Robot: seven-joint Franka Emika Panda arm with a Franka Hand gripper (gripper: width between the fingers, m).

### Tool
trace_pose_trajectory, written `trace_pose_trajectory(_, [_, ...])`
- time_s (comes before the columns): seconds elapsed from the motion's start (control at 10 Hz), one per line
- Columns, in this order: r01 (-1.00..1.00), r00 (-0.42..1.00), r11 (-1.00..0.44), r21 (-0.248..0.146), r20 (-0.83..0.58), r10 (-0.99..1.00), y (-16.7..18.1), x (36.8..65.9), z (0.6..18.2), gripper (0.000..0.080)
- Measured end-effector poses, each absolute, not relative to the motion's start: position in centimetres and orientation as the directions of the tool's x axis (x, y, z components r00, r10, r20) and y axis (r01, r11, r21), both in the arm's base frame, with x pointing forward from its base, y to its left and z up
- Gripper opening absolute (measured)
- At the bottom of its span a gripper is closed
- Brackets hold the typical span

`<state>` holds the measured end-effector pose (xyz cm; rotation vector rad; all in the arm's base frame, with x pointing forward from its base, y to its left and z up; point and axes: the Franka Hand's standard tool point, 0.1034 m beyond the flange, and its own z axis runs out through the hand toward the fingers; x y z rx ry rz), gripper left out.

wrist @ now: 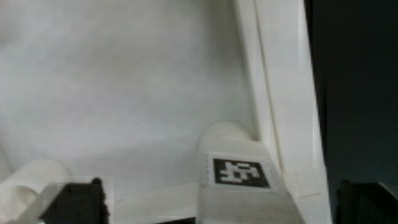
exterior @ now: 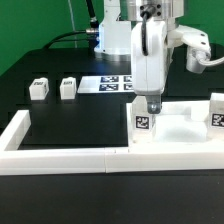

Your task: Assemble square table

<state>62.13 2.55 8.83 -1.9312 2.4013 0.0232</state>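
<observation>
The white square tabletop lies at the exterior view's right, inside the corner of the fence. A tagged white leg stands upright in its near left corner. Another tagged leg stands at its right edge. My gripper hangs open just above the first leg. In the wrist view that leg rises from the tabletop between my dark fingertips, and neither one touches it. Two loose legs rest on the black table at the left.
Long white fence bars run along the front and the left. The marker board lies flat behind the gripper. The arm's base and cables stand at the back.
</observation>
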Motion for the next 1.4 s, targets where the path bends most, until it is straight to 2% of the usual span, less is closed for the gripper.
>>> trace_pose_trajectory(0.3, [-0.977,-0.211,0.213,-0.024,-0.055,-0.976,2.6,62.1,8.7,0.0649])
trace_pose_trajectory(0.4, [-0.987,-0.158,0.16,-0.032,-0.053,-0.986,2.5,62.1,8.8,0.0649])
trace_pose_trajectory(0.5, [-0.996,-0.073,0.075,-0.051,-0.048,-0.996,2.5,61.8,8.9,0.0649])
trace_pose_trajectory(0.8, [-0.976,0.217,-0.216,-0.028,-0.024,-0.976,3.6,59.8,8.4,0.0649])
trace_pose_trajectory(0.9, [-0.974,0.224,-0.224,-0.027,-0.024,-0.974,3.9,59.7,8.4,0.0649])
trace_pose_trajectory(1.1, [-0.928,0.372,-0.372,-0.028,-0.019,-0.928,3.7,59.7,8.3,0.0649])
trace_pose_trajectory(1.2, [-0.877,0.48,-0.479,-0.032,-0.01,-0.877,3.6,59.6,8.2,0.0649])
trace_pose_trajectory(1.3, [-0.761,0.647,-0.648,-0.04,0.022,-0.762,3.5,59.2,7.7,0.0649])
trace_pose_trajectory(1.4, [-0.676,0.736,-0.737,-0.021,0.029,-0.676,3.3,58.6,7.3,0.0649])
